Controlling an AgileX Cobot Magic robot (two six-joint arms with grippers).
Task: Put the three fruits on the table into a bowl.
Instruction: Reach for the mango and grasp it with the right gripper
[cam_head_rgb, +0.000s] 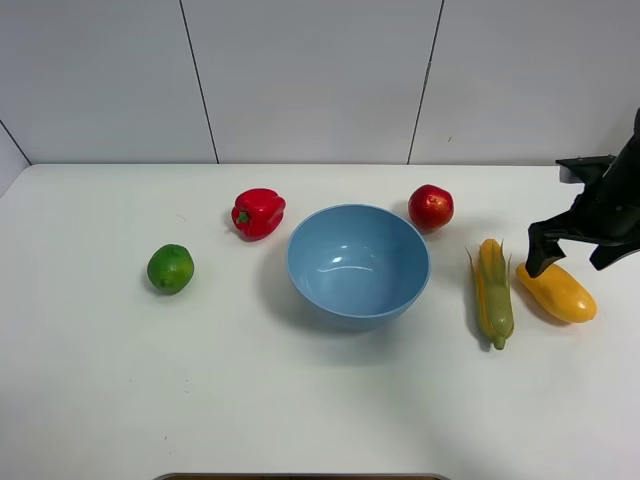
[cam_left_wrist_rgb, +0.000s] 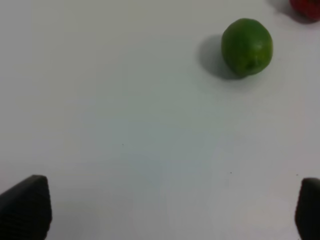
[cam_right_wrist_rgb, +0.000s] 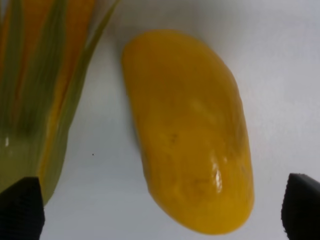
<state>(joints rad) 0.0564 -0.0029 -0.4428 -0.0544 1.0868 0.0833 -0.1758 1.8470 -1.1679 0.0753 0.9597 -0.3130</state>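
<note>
The light-blue bowl (cam_head_rgb: 358, 262) stands mid-table, empty. The yellow-orange mango (cam_head_rgb: 556, 292) lies at the right; it fills the right wrist view (cam_right_wrist_rgb: 187, 135). My right gripper (cam_head_rgb: 575, 258) is open and hangs just over the mango's far end, its fingertips (cam_right_wrist_rgb: 20, 207) wide on either side, not touching it. The red apple (cam_head_rgb: 431, 207) sits behind the bowl's right rim. The green lime (cam_head_rgb: 170, 268) lies at the left, also in the left wrist view (cam_left_wrist_rgb: 247, 47). My left gripper (cam_left_wrist_rgb: 167, 215) is open and empty, short of the lime, out of the exterior view.
A corn cob in green husk (cam_head_rgb: 493, 290) lies close beside the mango, between it and the bowl, and shows in the right wrist view (cam_right_wrist_rgb: 40, 85). A red bell pepper (cam_head_rgb: 258, 212) sits behind the bowl's left side. The white table (cam_head_rgb: 100, 400) reaches the back wall.
</note>
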